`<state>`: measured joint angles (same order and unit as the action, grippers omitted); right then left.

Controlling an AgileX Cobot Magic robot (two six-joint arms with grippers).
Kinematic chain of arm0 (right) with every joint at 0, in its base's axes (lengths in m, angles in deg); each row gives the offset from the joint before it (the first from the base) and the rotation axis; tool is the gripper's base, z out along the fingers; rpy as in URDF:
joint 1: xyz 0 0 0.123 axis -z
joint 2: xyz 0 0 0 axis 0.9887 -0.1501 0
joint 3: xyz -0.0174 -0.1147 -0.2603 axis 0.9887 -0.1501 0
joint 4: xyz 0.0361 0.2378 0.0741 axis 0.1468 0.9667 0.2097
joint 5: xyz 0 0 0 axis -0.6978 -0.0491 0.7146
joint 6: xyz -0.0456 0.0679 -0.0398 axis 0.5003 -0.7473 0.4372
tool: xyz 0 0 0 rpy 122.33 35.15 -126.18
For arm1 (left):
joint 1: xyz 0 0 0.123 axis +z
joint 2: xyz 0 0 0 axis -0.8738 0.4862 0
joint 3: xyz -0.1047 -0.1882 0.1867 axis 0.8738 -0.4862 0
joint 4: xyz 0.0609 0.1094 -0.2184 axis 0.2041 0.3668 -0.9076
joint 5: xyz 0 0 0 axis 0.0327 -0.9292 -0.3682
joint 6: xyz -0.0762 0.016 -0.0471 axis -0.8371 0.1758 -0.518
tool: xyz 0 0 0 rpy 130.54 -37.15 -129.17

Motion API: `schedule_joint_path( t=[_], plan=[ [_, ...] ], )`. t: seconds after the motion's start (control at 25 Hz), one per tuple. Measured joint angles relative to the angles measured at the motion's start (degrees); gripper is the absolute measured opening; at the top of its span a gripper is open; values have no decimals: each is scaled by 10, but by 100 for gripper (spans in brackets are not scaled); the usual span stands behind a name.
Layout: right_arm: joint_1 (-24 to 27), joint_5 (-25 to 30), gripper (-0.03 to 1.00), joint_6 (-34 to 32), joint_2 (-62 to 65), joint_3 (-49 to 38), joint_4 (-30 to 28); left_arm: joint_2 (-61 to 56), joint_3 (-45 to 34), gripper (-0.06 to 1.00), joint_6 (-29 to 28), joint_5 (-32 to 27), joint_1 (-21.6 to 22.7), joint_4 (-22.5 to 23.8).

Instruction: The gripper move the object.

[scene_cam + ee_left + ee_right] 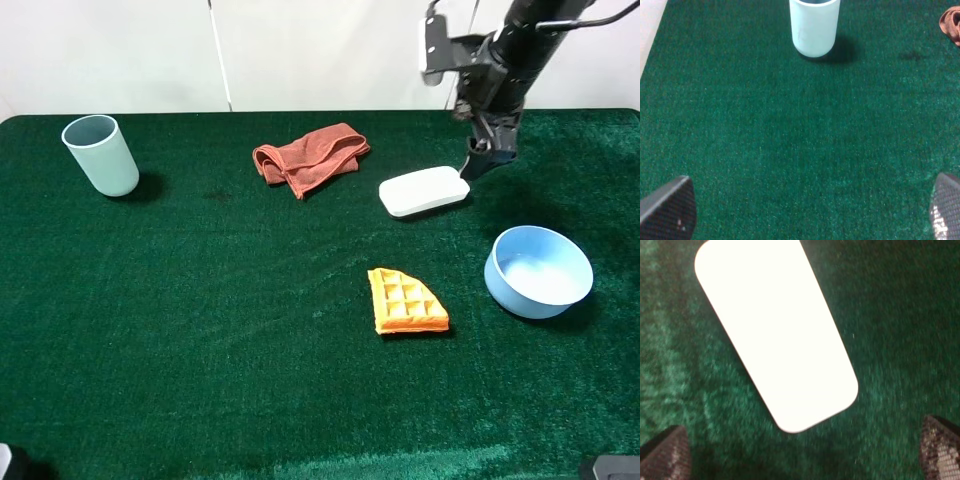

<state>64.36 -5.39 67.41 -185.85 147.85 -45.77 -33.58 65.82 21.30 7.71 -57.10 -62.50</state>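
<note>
While my left pincer (812, 212) waits with its fingers spread over the green table (200, 350), the cup (100, 155) stands in the upper left of the high view. The cloth (310, 157) lies crumpled at upper centre. Right of centre, in the upper half, the case (424, 191) lies flat on the table, apart from the waffle (405, 302) below it and the bowl (538, 271) at lower right. My right pincer (478, 160) hangs at the case's right end, fingers wide apart and holding nothing; I cannot tell whether a tip touches it. I judge the case light, stiff and smooth, so likely to slip. I would straddle its narrow width near the middle, across the long edges. I would close gently, since a hollow shell may flex or pop open.
</note>
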Motion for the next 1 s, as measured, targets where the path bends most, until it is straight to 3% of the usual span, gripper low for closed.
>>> schedule_joint_path(
  t=[1.0],
  plan=[
    [-26,-36,69,55,-127,29,45,0,0,92,0,0,0,0]
  ],
)
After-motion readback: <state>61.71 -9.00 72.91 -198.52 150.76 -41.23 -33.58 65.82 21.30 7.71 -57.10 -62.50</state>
